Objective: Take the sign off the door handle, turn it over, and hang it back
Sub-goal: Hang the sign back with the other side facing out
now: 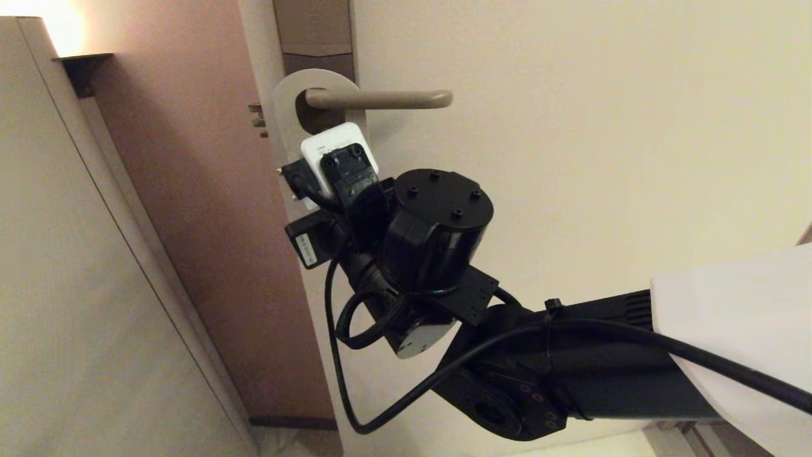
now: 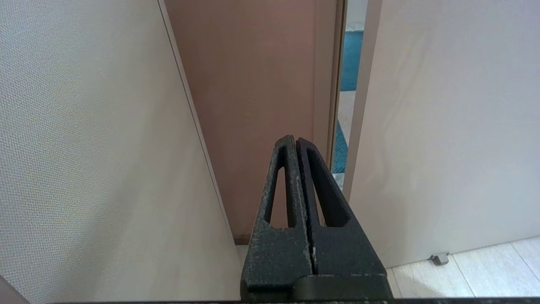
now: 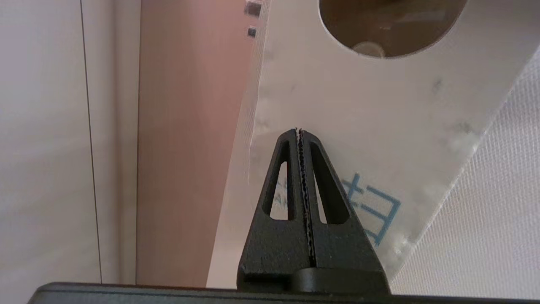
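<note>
While hanging upright, sign (image 1: pixel 287 108) on door handle (image 1: pixel 380 98), white face seemingly outward.

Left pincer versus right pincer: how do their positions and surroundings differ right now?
The right pincer is raised at the white card sign hanging on the beige lever door handle; the left pincer is parked low, facing the open door's edge, with nothing near it. Both are black and shut, and neither holds anything.
</note>
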Robot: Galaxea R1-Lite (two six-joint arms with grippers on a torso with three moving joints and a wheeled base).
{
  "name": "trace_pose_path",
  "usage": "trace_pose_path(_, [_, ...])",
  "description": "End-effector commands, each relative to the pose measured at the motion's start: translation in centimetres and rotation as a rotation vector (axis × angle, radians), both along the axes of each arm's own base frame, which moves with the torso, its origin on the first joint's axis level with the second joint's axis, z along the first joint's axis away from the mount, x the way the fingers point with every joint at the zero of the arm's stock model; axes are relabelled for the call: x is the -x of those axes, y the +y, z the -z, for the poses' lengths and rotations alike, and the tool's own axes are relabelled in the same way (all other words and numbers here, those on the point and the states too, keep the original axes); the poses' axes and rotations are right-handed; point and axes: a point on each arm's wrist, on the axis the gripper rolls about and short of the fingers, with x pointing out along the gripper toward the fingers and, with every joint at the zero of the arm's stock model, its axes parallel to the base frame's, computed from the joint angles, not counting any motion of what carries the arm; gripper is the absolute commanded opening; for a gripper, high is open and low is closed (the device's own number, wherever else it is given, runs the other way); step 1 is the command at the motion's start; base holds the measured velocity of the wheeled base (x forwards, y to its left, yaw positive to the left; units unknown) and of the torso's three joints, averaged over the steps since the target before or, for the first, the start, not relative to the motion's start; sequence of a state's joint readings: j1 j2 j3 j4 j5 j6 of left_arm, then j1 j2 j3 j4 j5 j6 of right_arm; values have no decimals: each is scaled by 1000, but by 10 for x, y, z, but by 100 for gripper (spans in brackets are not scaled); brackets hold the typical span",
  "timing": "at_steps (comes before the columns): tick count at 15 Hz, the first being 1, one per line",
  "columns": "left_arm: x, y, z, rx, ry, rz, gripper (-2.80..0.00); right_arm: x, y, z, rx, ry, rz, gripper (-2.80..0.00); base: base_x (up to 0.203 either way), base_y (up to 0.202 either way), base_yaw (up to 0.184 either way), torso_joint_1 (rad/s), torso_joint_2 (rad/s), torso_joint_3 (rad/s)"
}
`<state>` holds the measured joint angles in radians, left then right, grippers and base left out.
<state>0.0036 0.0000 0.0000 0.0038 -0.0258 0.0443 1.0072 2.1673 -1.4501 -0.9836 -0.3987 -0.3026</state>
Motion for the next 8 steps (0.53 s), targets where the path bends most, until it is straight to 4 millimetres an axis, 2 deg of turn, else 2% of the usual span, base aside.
trace_pose_path(1, [0,0,0,0,1,0,-280,3,-6,-4,-1,-3,4,-280,0,0,0,0,0,0])
trace_pose_path(4, [0,0,0,0,1,-1,-280,13,-24,-9,21,11,9,-280,0,0,0,0,0,0])
trace_pose_path(8, [0,0,0,0,2,-1,-280,29,-63,-18,47,30,27,-280,0,0,0,0,0,0])
